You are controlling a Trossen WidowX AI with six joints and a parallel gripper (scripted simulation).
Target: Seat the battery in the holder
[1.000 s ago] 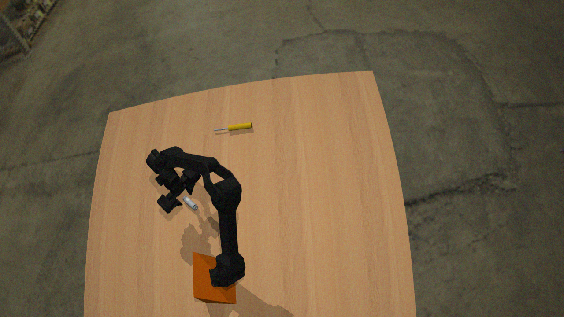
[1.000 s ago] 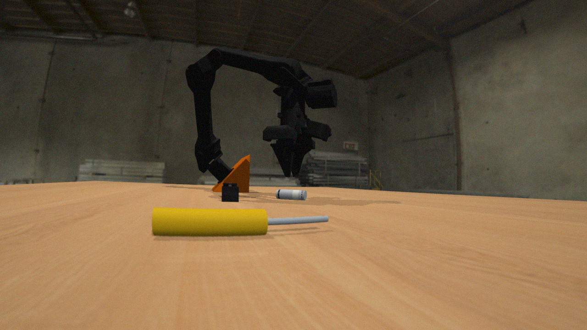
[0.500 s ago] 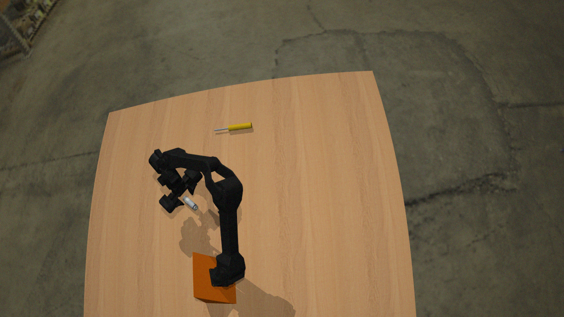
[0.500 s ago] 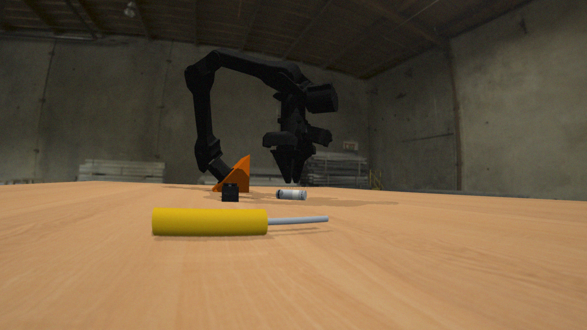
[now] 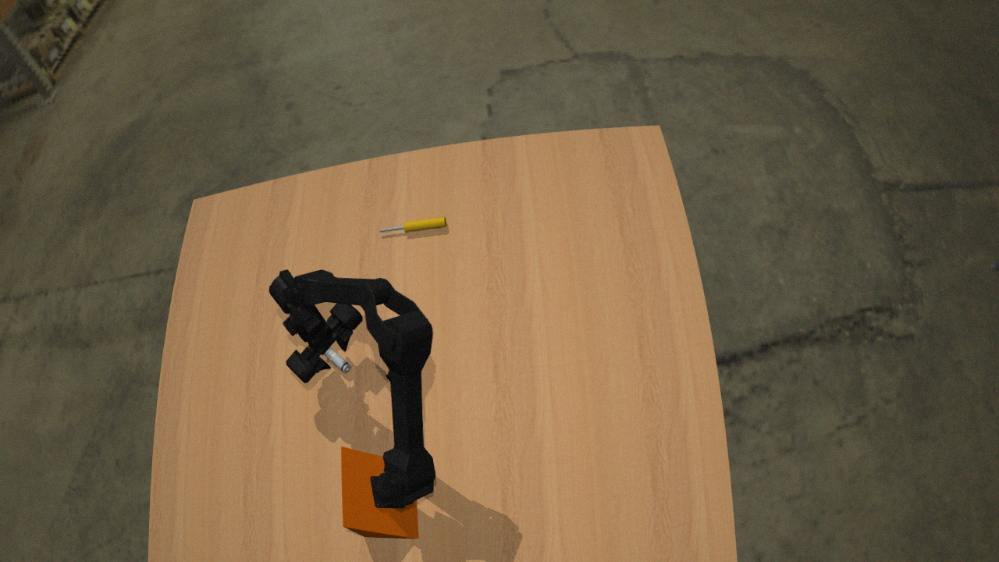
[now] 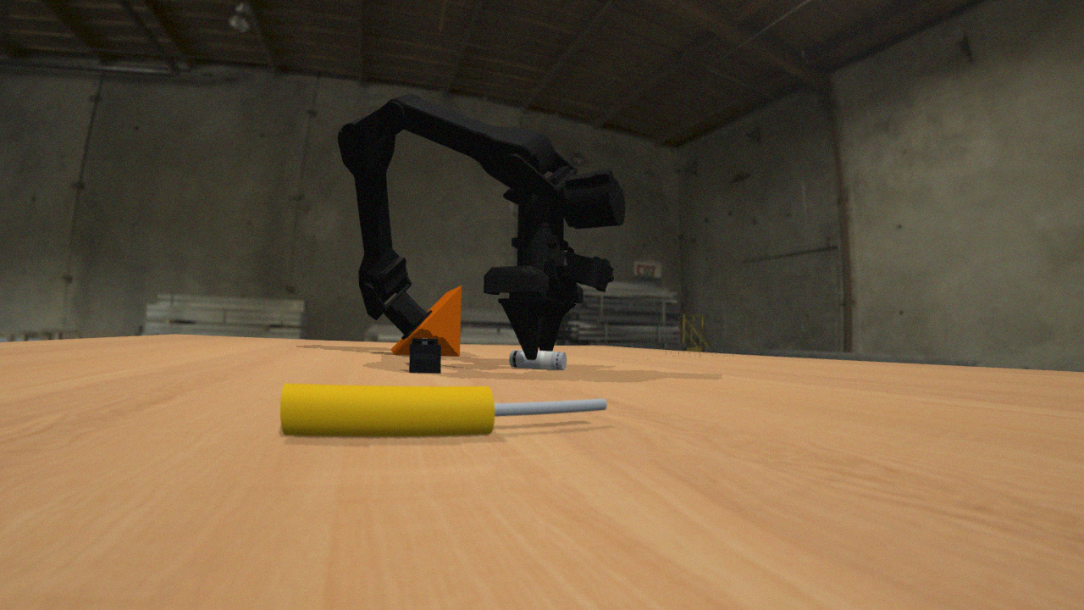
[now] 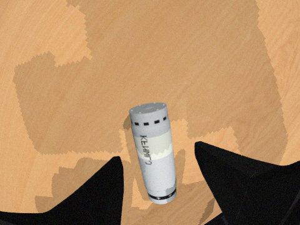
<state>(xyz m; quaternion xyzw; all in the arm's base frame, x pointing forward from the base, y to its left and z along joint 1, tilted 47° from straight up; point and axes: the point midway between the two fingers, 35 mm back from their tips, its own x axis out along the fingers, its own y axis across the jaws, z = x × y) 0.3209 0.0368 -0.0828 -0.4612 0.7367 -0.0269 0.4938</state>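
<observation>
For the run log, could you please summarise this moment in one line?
phase: pre-grasp | end effector: open, straddling battery | battery: lying on table, ungrasped

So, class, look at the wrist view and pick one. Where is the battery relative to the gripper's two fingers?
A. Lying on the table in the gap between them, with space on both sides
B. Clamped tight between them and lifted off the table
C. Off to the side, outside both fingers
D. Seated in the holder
A. The battery lies on the table between the open gripper fingers, with wood visible on either side of it.
</observation>
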